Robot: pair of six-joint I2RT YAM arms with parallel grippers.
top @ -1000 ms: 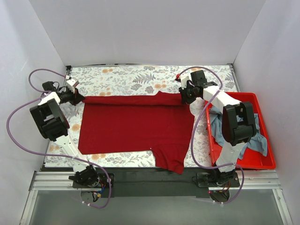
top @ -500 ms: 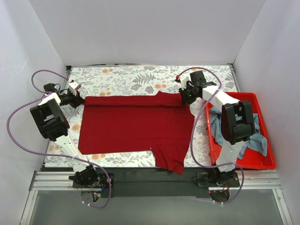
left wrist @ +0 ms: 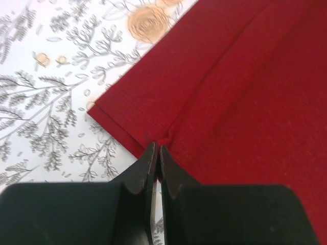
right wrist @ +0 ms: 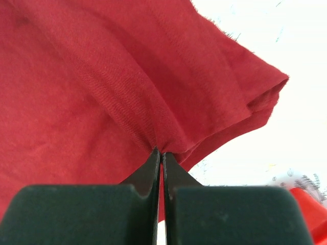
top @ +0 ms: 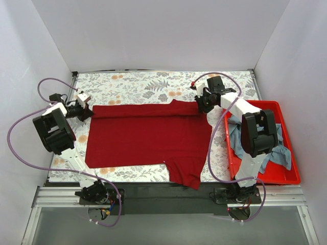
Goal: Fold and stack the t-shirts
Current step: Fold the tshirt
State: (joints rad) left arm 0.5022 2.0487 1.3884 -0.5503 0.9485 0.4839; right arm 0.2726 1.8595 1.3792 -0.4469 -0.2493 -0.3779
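The floral-patterned counter carries the large plain dark red cloth t-shirt, which lies spread flat across its middle. The shirt's far edge is doubled over in a narrow band, and one sleeve reaches the counter's near edge. To the right stands the bright red plastic bin, with the crumpled grey-blue cloth t-shirt inside it, not yet folded.

The left pincer is clenched on the far left corner of the dark red shirt, nipping a small tuck of cloth where the folded layers meet. The right pincer is clenched on the far right end, by the sleeve, with a gathered pleat of cloth between its tips.

Both grips look shallow, so a pull could draw the cloth out of one pincer and let that corner drop. If the two arms travel unevenly, the fold is likely to come out skewed or wrinkled. The sleeve at the near edge might drag or bunch under the body as the far edge is brought over.

No brand, label or readable writing shows on either shirt, the bin or the counter.
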